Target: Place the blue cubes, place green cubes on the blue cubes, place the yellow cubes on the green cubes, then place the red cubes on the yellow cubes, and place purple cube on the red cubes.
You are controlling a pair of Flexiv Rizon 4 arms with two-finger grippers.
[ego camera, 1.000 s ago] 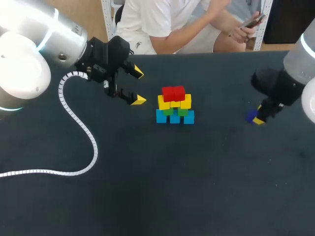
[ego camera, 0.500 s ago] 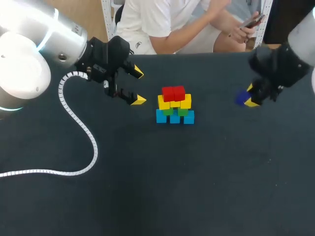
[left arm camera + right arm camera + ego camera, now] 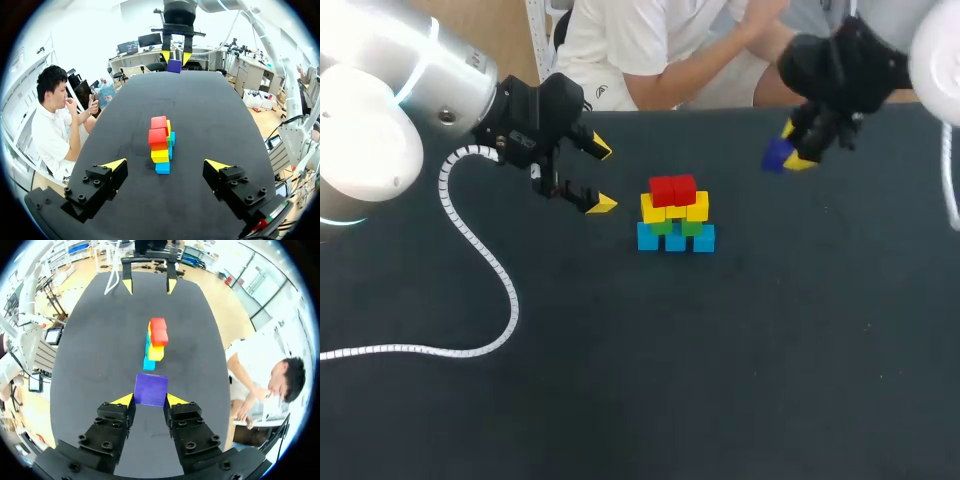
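Right wrist view: the right tool (image 3: 150, 400) grips the purple cube (image 3: 151, 389) aloft, well short of the red cubes (image 3: 159, 331) it should cap squarely, lowered gently onto their seam, while the left tool (image 3: 601, 177) hangs open near them.

A stepped pile stands near the table's middle. Three blue cubes (image 3: 675, 238) sit side by side at its base. The green cubes (image 3: 676, 227) on them are mostly hidden and look like two. Yellow cubes (image 3: 674, 209) rest above those, with two red cubes (image 3: 672, 189) touching each other on top. The purple cube (image 3: 777, 154) is at about 2 o'clock from the pile, well apart, raised off the table and pinched level between the right gripper (image 3: 792, 146)'s yellow tips.
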